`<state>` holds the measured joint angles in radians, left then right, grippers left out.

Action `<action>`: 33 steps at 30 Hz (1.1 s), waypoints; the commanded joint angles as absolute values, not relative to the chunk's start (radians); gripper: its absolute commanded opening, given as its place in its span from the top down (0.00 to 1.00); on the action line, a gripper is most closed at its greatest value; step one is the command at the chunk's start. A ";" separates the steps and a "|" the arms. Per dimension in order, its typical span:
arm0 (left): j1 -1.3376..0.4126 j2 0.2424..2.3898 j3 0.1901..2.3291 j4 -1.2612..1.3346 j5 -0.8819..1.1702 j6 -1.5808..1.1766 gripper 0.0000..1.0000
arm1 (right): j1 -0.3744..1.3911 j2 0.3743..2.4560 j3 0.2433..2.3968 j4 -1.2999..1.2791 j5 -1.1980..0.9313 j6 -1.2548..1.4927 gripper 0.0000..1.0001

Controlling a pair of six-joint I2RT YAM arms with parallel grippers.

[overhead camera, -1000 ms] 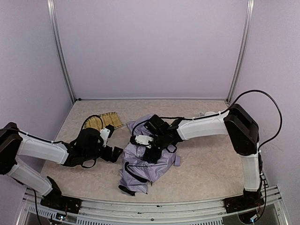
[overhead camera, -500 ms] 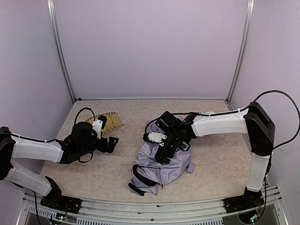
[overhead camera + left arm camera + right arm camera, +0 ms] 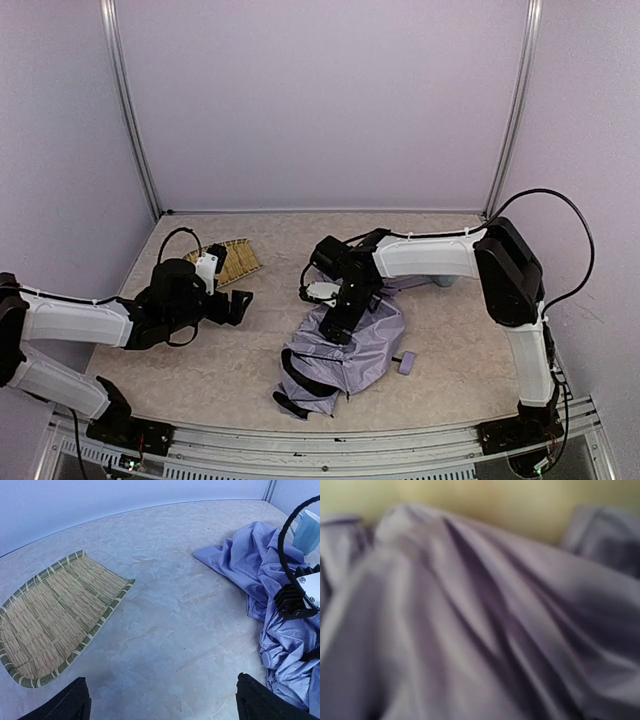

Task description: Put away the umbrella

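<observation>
Umbrella: the umbrella [image 3: 355,345] is lying crumpled on the table [image 3: 450,330], a little right of the middle and toward the near edge. Its pale lavender fabric is bunched into loose folds, with black strips showing at the near left end.

Handle: the small lavender handle [image 3: 407,362] is resting on the table just right of the heap.

Left tool: the left tool [image 3: 237,306] is being held low over the table to the left of the umbrella, clear of the fabric. In the left wrist view its fingers [image 3: 75,702] are spread wide, only bare table is showing between them, and nothing is being gripped.

Right tool: the right tool [image 3: 338,322] is being pointed down into the far left part of the heap, against the fabric. Whether its jaws are spread or closed cannot be told, nor whether any fabric is being pinched.

Right wrist view: it is being filled by blurred lavender folds at very close range.

Woven tray: the woven tray [image 3: 230,262] is lying flat at the far left, just beyond the left tool and well apart from the umbrella.

Mug: a pale blue mug [image 3: 310,532] is standing upright at the far right side of the fabric.
</observation>
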<state>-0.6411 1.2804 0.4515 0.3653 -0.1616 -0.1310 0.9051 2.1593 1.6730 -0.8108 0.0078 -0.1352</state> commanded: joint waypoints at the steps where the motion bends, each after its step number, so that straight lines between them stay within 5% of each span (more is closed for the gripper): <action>1: -0.647 1.268 0.461 0.373 -0.153 -0.128 0.01 | 0.928 2.253 1.686 -0.933 -0.086 -0.120 0.00; 6: -0.648 1.278 0.469 0.369 -0.156 -0.126 0.01 | 0.944 2.376 1.747 -0.981 -0.022 -0.092 0.12; 12: -0.647 1.279 0.469 0.371 -0.160 -0.124 0.01 | 0.953 2.370 1.786 -0.984 0.010 -0.061 0.60; 19: -0.646 1.265 0.471 0.367 -0.218 -0.122 0.01 | 0.953 2.216 1.846 -0.822 -0.061 -0.051 1.00; 27: -0.644 1.154 0.452 0.358 -0.400 -0.127 0.01 | 0.937 1.937 1.791 -0.409 -0.079 -0.055 1.00; 33: -0.627 1.008 0.420 0.413 -0.496 -0.094 0.01 | 0.936 1.671 1.510 0.204 -0.094 -0.149 1.00</action>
<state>-0.6395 1.0847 0.4450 0.3668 -0.3897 -0.1238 0.9401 1.8400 1.6444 -0.3264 -0.0677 -0.0841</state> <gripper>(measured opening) 0.987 0.135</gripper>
